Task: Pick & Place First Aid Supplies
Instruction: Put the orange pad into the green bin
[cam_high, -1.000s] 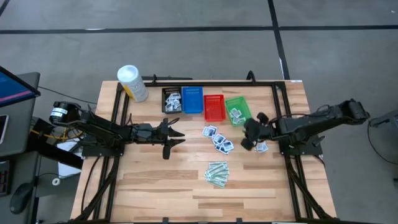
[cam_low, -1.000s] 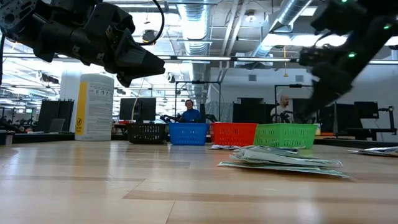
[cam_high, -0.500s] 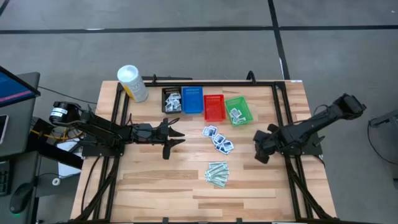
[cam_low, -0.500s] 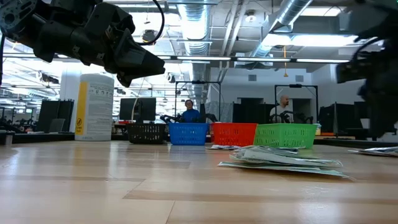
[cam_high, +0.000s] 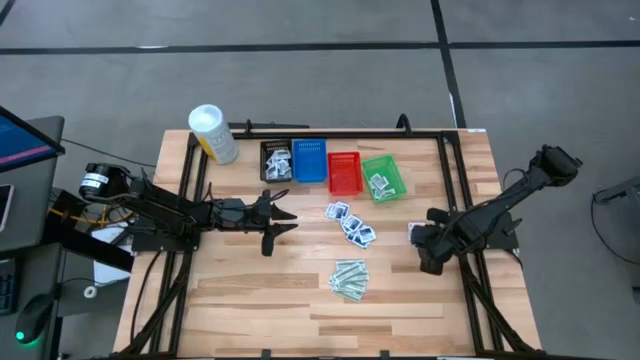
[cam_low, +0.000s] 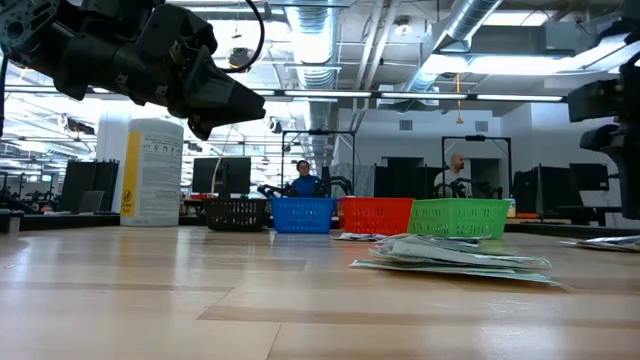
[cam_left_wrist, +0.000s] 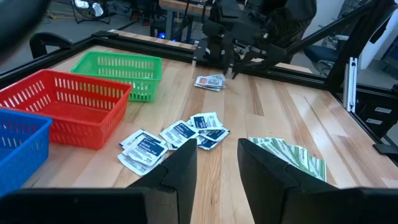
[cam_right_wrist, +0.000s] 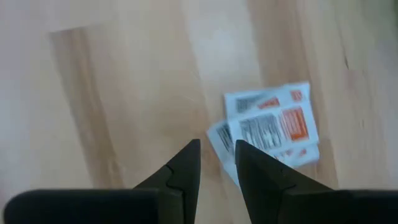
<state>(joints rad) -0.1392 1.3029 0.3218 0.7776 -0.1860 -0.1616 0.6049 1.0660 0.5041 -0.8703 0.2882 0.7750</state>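
— Near the table's right edge, where did the small flat white packets with red print (cam_right_wrist: 273, 124) lie?

— On bare wood, just under the right gripper (cam_right_wrist: 216, 163), its fingers slightly apart, empty. Thin, light and slippery, I judged; best nipped at an edge.

— The left gripper (cam_left_wrist: 216, 163)?

— Hovering mid-table, parted, empty.

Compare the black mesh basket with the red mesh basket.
The black mesh basket holds white packets; the red mesh basket looks empty. The black one sits at the row's end nearest the white tub; the red one stands between the blue basket and green basket. Both are small rectangular mesh baskets.
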